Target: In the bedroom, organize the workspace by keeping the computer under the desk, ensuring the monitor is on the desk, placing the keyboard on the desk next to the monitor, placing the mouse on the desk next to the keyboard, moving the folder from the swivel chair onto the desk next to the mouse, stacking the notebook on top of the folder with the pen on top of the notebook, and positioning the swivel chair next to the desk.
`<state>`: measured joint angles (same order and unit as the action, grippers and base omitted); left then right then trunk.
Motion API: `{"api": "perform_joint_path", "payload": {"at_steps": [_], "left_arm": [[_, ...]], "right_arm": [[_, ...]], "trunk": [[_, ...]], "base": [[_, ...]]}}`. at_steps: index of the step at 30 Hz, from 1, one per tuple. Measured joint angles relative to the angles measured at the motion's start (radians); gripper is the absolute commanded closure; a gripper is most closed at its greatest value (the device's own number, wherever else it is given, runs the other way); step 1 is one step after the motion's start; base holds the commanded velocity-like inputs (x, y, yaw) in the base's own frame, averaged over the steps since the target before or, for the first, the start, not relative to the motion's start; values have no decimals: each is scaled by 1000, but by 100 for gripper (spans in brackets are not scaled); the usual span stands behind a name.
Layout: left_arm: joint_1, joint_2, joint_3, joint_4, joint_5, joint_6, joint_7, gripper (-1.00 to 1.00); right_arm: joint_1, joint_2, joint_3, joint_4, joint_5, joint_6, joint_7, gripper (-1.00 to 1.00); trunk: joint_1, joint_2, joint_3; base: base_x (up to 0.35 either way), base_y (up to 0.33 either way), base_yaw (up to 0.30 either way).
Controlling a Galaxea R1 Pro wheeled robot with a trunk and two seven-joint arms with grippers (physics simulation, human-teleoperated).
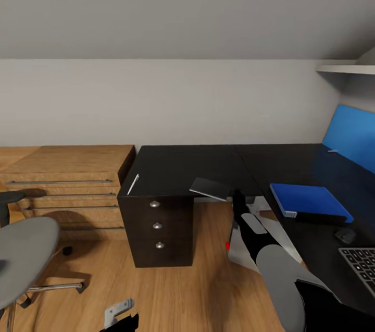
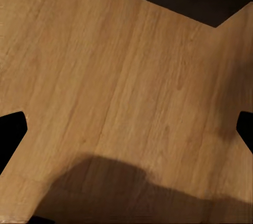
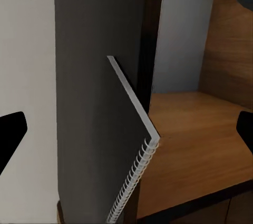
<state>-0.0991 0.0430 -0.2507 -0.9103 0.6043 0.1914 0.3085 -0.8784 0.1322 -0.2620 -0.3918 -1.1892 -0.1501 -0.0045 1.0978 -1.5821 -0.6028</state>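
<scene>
Our right hand (image 3: 126, 129), fingers spread open, lines up on the grey spiral-bound notebook (image 1: 209, 188) overhanging the dark table's (image 1: 177, 165) edge, an easy grip; the blue flat folder (image 1: 308, 200) awaits it.

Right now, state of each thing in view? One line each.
notebook: closed, overhanging the desk edge
pen: lying flat on the desk
folder: closed, flat on the desk
mouse: on the desk beside the keyboard
swivel chair: unoccupied, seat bare
left gripper: open
right gripper: open, facing the notebook
</scene>
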Motion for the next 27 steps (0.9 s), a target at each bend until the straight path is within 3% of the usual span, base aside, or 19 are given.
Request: {"api": "perform_joint_path", "payload": {"at_steps": [3, 9, 15, 19, 22, 23, 27], "left_arm": [[0, 1, 2, 62, -2, -14, -1, -100], [0, 0, -7, 100, -23, -190, -5, -100], [11, 1, -42, 93, -58, -245, -4, -100], [65, 6, -56, 7, -70, -260, -3, -100], [131, 29, -63, -100, -74, -263, -1, -100], [190, 72, -65, -198, -74, -265, -2, -100], [213, 97, -67, -235, -73, -266, -3, -100]], "right_arm": [[0, 1, 1, 4, 1, 5, 0, -100], [0, 2, 3, 22, 3, 8, 0, -100], [0, 2, 4, 24, 4, 9, 0, -100], [0, 3, 26, 25, 4, 10, 0, -100], [0, 4, 59, 26, 3, 10, 0, -100], [0, 4, 93, 26, 3, 10, 1, -100], [0, 4, 109, 25, 3, 10, 14, -100]], "trunk": [[12, -21, -9], [35, -63, -28], [58, -105, -47], [73, -133, -60], [84, -154, -69], [84, -154, -69], [84, -154, -69]], "base": [[0, 0, 0], [0, 0, 0], [0, 0, 0], [0, 0, 0], [0, 0, 0], [0, 0, 0], [0, 0, 0]]}}
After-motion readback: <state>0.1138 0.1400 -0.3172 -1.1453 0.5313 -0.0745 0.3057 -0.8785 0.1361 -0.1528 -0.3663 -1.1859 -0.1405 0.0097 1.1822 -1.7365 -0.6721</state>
